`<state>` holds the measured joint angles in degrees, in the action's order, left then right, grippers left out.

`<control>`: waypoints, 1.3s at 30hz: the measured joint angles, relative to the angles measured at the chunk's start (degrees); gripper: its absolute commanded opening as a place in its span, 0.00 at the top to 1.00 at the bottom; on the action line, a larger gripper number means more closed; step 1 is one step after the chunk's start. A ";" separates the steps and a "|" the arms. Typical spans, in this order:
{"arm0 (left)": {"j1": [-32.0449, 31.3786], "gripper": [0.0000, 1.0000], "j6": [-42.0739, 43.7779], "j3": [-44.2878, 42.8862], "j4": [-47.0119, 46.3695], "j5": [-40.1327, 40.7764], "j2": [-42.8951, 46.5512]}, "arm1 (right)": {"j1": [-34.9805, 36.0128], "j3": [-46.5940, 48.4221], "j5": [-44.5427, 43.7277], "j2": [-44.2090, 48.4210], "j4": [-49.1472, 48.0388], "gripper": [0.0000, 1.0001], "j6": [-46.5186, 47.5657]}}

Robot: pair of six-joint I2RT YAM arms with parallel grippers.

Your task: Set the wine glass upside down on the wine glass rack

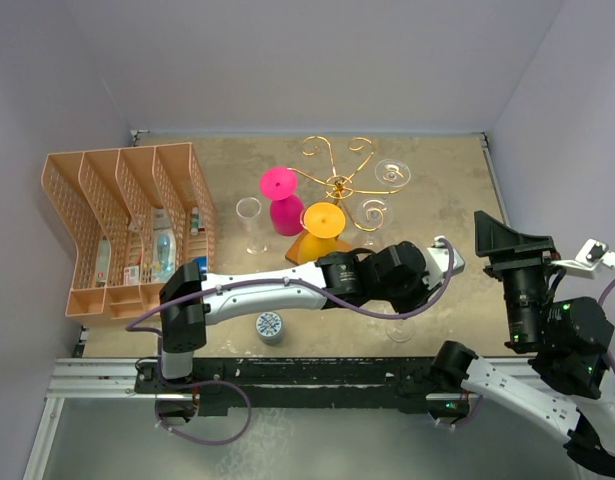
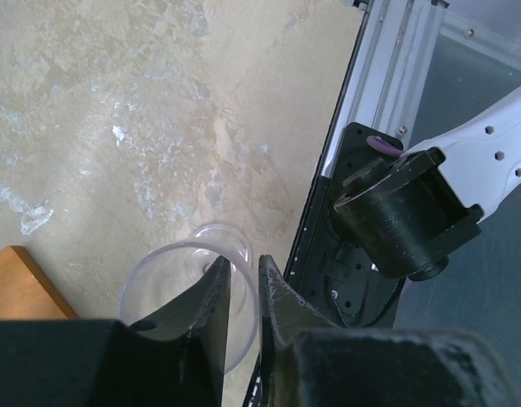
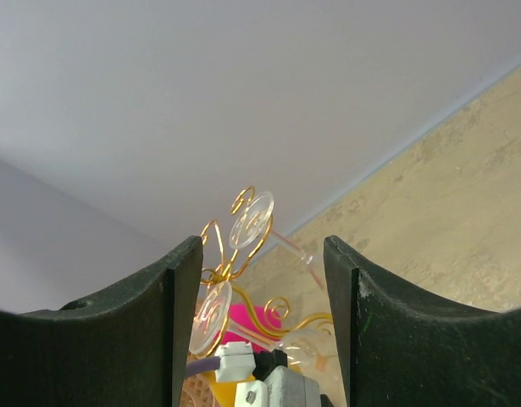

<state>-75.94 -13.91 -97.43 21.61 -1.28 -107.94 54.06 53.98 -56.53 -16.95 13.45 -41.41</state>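
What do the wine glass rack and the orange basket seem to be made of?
Wine glass rack: probably metal wire, glossy gold, thin curled arms that glint. Orange basket: likely plastic, matte, with moulded lattice walls.

wine glass (image 2: 167, 271): clear glossy glass | wine glass rack (image 1: 339, 186): shiny gold wire

Gold rack (image 1: 339, 185) gleaming, hot-pink cup (image 1: 283, 205), yellow-orange cup (image 1: 322, 225), peach basket (image 1: 87, 200), clear wine glass (image 2: 171, 275), mottled beige table (image 1: 437, 215).
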 measured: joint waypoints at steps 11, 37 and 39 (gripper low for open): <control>-0.76 1.00 0.94 -0.74 1.79 -0.09 0.44 | 0.00 -0.09 0.02 0.00 0.00 0.39 -0.87; -0.76 1.00 0.92 14.99 -29.16 5.05 29.51 | 0.00 -1.07 21.40 5.01 -20.90 0.28 10.43; -0.76 1.00 0.90 16.94 -32.48 6.73 30.51 | 0.00 -1.07 23.82 4.96 -22.51 0.28 11.65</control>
<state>-76.71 -13.02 -80.49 -10.87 5.45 -77.43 54.06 52.90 -32.71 -11.99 -9.06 -29.76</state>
